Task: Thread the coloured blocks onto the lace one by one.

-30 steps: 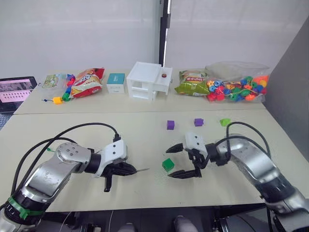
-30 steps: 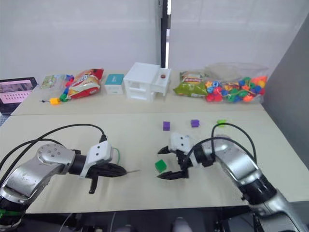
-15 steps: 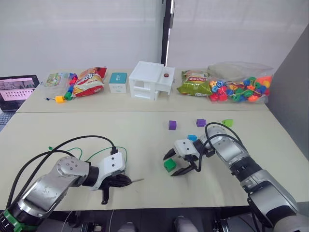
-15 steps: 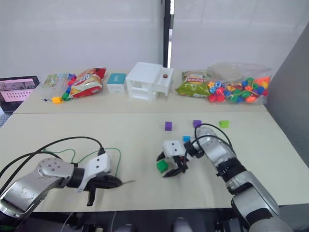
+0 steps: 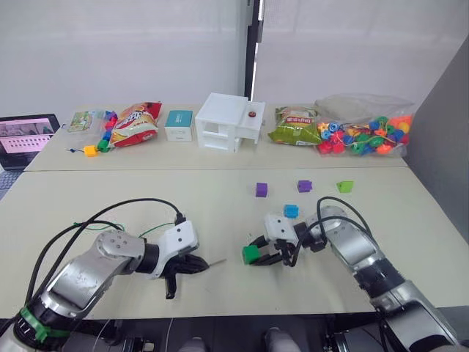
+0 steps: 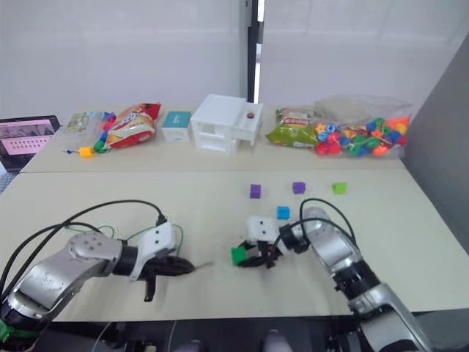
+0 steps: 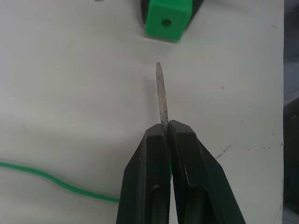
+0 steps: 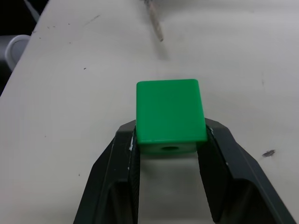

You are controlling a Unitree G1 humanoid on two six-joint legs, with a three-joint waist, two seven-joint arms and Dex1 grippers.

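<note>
- The left gripper (image 5: 196, 265) is lying low over the near part of the table (image 5: 220, 213), its forearm reaching in from the near left edge and pointing toward the right arm
- Its two black fingers (image 7: 187, 154) are pressing together on the lace (image 7: 56, 181), with the stiff pale tip (image 7: 161, 95) sticking out beyond them
- Behind that gripper the thin green cord is trailing back in loose loops on the table beside the left arm
- The right gripper (image 5: 265, 253) is reaching in from the right, its forearm bent inward and held low so the fingers are pointing toward the left gripper
- Its jaws are closing part-way on the dark green block (image 8: 170, 115), one finger on each side, and a hole in the block is showing in the right wrist view
- In the left wrist view the needle tip is pointing toward the dark green block, just short of it and not touching
- The blue block (image 5: 291, 211) is lying just behind the right gripper
- Farther back the two purple blocks (image 5: 261, 190) and the light green block (image 5: 345, 186) are lying in a row, well apart from both grippers
</note>
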